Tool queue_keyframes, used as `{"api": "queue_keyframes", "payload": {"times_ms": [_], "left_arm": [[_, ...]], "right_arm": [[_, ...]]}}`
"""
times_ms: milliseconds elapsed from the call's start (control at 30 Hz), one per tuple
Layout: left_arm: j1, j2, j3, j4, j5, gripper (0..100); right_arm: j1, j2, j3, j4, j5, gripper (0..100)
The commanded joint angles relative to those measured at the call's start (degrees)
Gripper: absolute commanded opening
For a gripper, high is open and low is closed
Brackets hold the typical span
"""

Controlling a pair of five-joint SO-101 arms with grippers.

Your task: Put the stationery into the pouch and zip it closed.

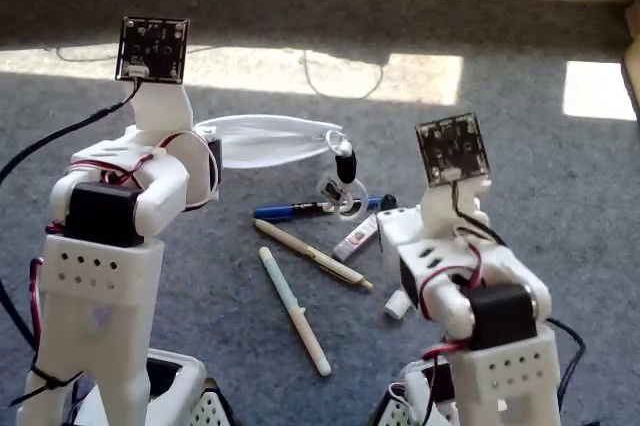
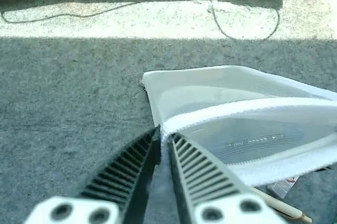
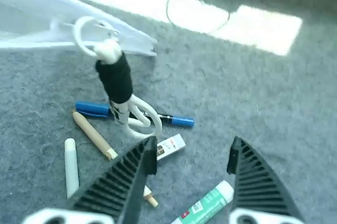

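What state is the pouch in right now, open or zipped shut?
Open. The pouch has its two zipper edges spread apart, showing the inside; the left gripper pinches its end.

From above, the left arm (image 1: 110, 206) covers one end of the pouch (image 1: 265, 141), and the right arm (image 1: 460, 286) hides all but a white end of the tube (image 1: 398, 303). In the left wrist view the pouch runs past the picture's edge, its print too small to read, and the tan pen (image 2: 281, 209) is mostly hidden behind it. In the right wrist view the pouch is blurred and cut off, and one of the fingers (image 3: 124, 176) of the right gripper (image 3: 192, 148) hides part of the tan pen.
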Motion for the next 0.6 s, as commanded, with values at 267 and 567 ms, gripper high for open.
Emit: {"api": "queue_keyframes", "payload": {"times_ms": [267, 567], "left_arm": [[-0.84, 2.15, 0.4, 0.79, 0.53, 9], [-0.92, 1.98, 0.92, 0.35, 0.53, 1]], "right_arm": [[0.84, 17.98, -3.38, -4.53, -12.04, 21.3], [0.84, 24.57, -0.92, -9.1, -18.29, 21.2]]}}
